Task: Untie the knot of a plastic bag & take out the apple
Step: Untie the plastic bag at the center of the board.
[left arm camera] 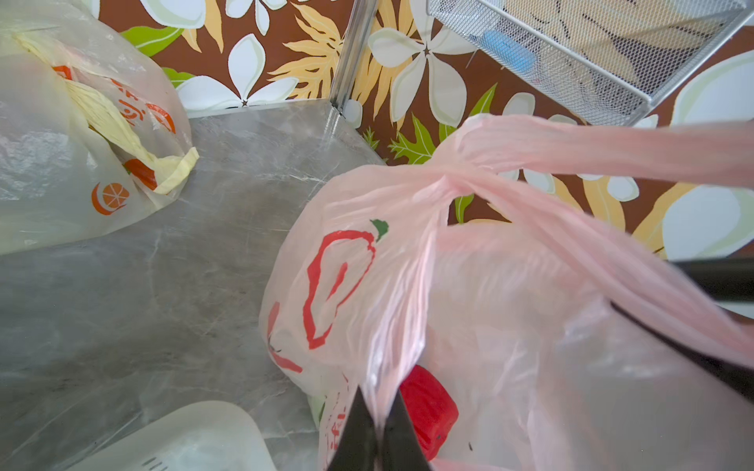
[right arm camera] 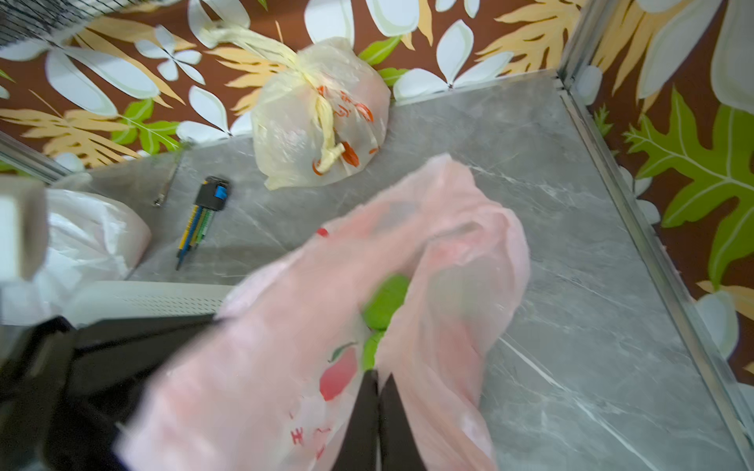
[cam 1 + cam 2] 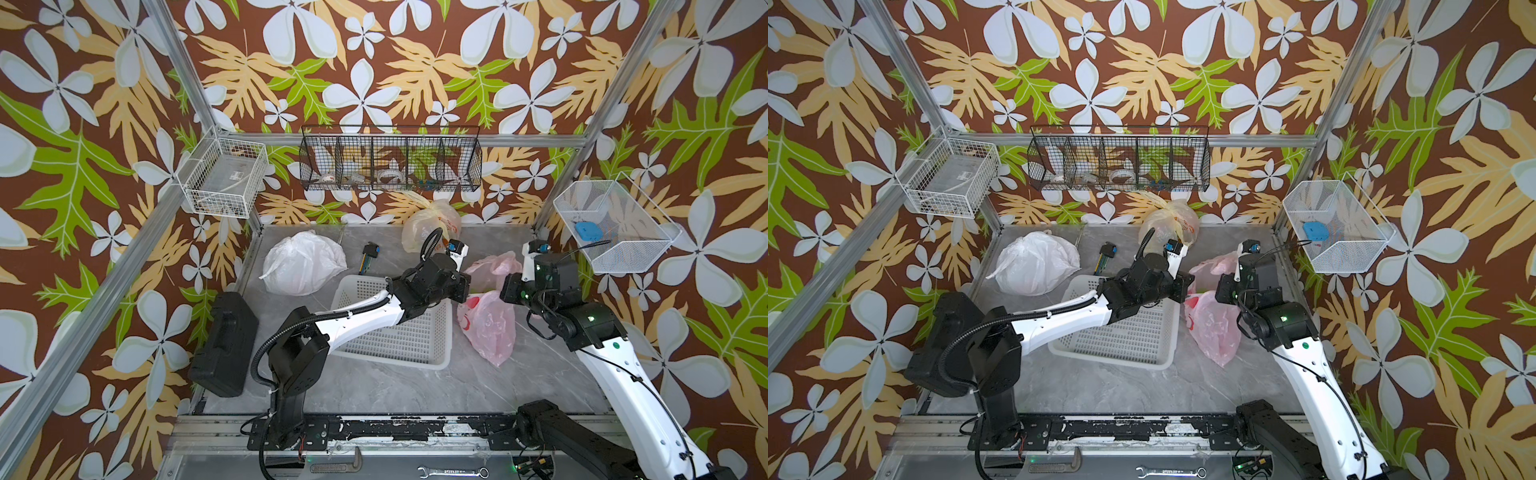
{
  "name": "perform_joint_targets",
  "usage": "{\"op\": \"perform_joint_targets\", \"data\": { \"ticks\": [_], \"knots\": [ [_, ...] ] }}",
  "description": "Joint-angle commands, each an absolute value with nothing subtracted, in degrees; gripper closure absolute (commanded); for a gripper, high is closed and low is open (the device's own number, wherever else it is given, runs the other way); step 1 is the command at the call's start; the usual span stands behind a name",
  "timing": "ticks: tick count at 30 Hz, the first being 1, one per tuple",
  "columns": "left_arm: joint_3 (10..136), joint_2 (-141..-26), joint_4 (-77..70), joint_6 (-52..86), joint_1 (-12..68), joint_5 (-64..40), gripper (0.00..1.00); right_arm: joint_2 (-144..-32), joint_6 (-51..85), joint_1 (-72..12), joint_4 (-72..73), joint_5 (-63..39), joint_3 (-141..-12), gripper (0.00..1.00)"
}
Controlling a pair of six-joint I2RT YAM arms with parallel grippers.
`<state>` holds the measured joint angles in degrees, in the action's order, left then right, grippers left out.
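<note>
We've got the pink bag lying on the grey table, just beside the white basket and between the two arms. The left gripper is pressed together on a fold of the pink plastic on the bag's side. The right gripper is closed too, pinching the bag's film, though that view is pretty blurry. The knot is tied, with one handle strand pulled tight away from it. A green thing shows through a gap in the plastic, and a red lump sits inside near the left fingers. We can't tell which one's the apple. A yellowish bag and a white bag sit further back.
</note>
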<state>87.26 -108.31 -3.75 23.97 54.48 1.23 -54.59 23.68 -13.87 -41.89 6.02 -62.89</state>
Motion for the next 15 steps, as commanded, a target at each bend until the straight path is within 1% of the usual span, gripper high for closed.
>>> {"op": "perform_joint_targets", "data": {
  "ticks": [1,3,5,7,10,12,13,14,15],
  "knots": [
    [87.1,-110.2,-6.1,24.3,54.3,2.6,1.00,-51.4,26.1,-13.9,-47.6,8.6,-55.8,1.00],
    [86.6,-111.5,-6.7,24.9,54.0,2.4,1.00,-49.0,29.1,-13.9,-47.1,5.3,-49.2,1.00],
    [86.6,-112.7,-6.8,25.1,53.8,2.1,1.00,-47.0,32.6,-14.0,-45.6,-1.0,-42.9,1.00],
    [86.6,-113.3,-6.6,25.0,53.9,2.1,1.00,-45.6,35.2,-14.6,-44.7,-3.5,-38.6,1.00],
    [86.0,-113.0,-6.5,24.5,53.9,2.6,1.00,-44.9,36.7,-16.1,-46.5,0.7,-35.2,1.00],
    [85.5,-112.5,-6.4,24.0,53.8,3.0,1.00,-45.4,36.6,-16.1,-47.1,1.8,-33.5,1.00],
    [85.4,-112.1,-6.2,23.6,53.8,3.1,0.99,-45.8,36.6,-16.0,-47.2,1.8,-32.9,0.98],
    [85.4,-111.7,-5.8,23.3,53.8,3.2,0.90,-46.3,36.7,-16.1,-47.3,1.4,-32.8,0.95],
    [85.3,-111.2,-5.2,22.9,53.8,3.2,0.84,-46.6,37.0,-16.2,-47.4,0.9,-32.8,0.92]
  ]
}}
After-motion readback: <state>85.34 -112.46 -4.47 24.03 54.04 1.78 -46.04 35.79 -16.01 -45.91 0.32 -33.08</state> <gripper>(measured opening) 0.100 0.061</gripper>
